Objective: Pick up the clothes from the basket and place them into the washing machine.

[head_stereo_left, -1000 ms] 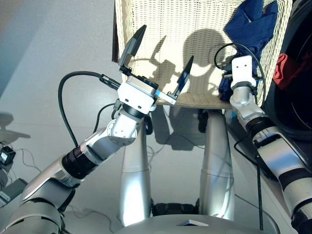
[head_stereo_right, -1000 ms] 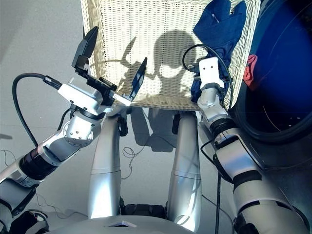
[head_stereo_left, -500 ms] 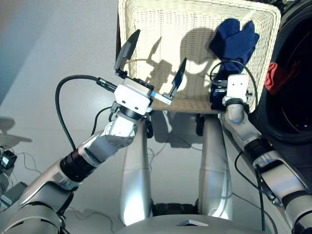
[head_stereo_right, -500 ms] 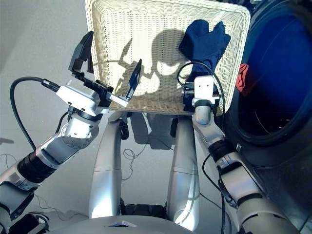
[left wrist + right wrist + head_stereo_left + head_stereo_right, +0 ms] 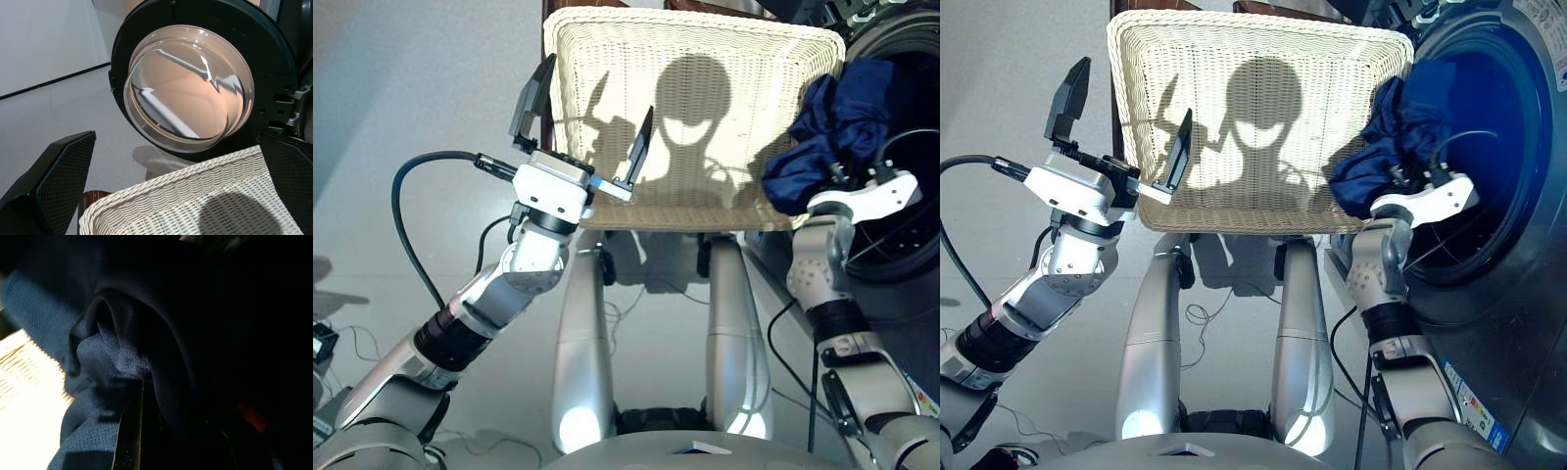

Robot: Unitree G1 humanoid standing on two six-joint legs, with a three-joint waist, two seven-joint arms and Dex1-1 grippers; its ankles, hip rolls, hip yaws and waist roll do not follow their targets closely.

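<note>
Right gripper (image 5: 1400, 181) pinches the navy blue fabric garment (image 5: 1400, 127) over the cream-white woven wicker basket's (image 5: 1234, 59) rim, beside the dark grey washing machine (image 5: 1489, 147) porthole. Left gripper (image 5: 578, 122) spread, empty. Risk: trailing cloth snags the rim, slips out.

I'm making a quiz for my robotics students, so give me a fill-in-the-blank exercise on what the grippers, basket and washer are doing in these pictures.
1. The right gripper is shut on the ____ garment.
2. The left gripper holds nothing; its fingers stand ____.
3. The garment hangs at the basket's edge on the side next to the ____.
4. In the left wrist view, the washing machine's round glass door stands ____.

Missing words: navy blue; open; washing machine; open
</note>
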